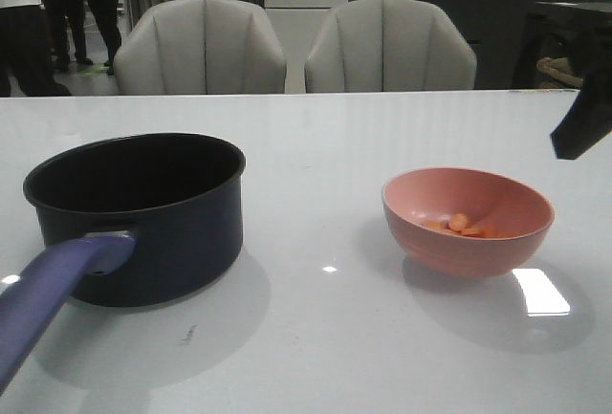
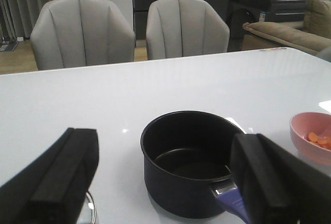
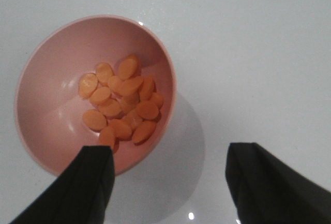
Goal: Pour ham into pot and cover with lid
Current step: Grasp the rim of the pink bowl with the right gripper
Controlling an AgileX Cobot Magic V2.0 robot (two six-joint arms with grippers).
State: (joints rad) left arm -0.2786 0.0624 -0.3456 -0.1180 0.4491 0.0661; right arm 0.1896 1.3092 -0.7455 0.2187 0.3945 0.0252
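Ham [image 3: 121, 102] piled in pink bowl [image 1: 468, 220], pot [image 1: 139, 213] at its 9 o'clock. Right gripper [image 3: 170, 182] spread wide, nothing held, one finger over bowl's rim. Left gripper [image 2: 165, 182] gaping, empty; lid [image 2: 90, 207] maybe glimpsed beneath.

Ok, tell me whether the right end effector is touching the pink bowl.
No. In the right wrist view the open right end effector has one finger overlapping the pink bowl rim, but it is still well above the bowl.

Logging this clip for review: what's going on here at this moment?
Nothing is held yet. The right gripper hangs open above the pink bowl, one finger over its rim; the ham slices lie inside. The pot stands empty, uncovered. The left gripper is open near it, with a metal-rimmed edge, probably the lid, beneath.
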